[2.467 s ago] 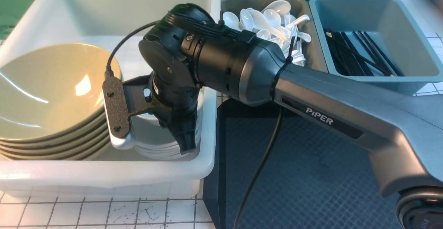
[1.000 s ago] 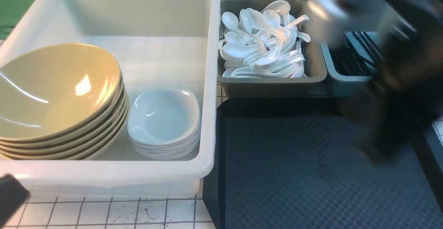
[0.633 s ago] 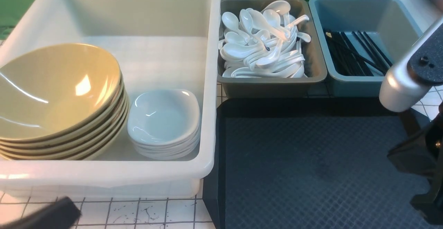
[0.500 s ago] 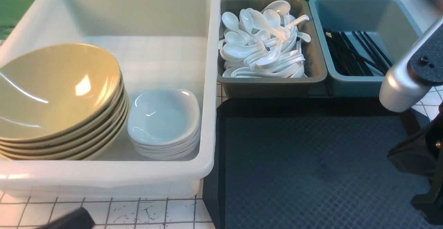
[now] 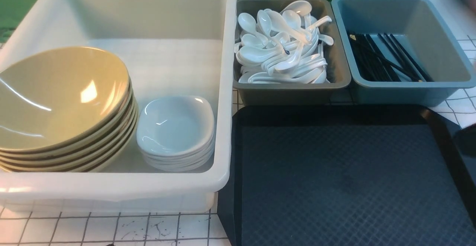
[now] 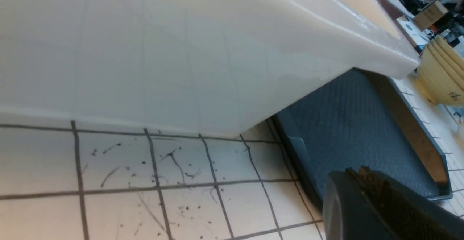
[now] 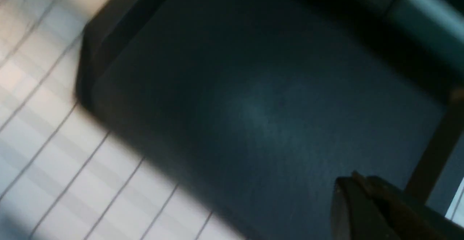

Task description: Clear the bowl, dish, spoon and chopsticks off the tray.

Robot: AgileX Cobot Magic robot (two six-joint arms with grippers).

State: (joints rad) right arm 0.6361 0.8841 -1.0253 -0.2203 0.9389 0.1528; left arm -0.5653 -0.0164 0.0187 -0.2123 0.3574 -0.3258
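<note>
Nearest the robot, the black tray lay on the gridded white table with its diamond-textured surface bare. In the left wrist view, the left gripper hung low over the table beside the tray's near corner, jaws closed together and holding nothing. In the blurred right wrist view, the right gripper hung above the tray, likewise closed and empty. Only the right gripper's tip showed at the right edge of the front view.

To the left of the tray, touching its edge, stood the large white tub. Inside it, at the near left, the bowl sat topmost on a stack of matching olive-yellow bowls, tilted slightly. Just beside that stack, a pile of small white squarish dishes rested against the tub's right wall.

Beyond the tray, the grey tub held a heap of white spoons; the blue-marked spoon could not be singled out among them. At far right, the blue tub contained the black chopsticks, lying lengthwise together with others.
</note>
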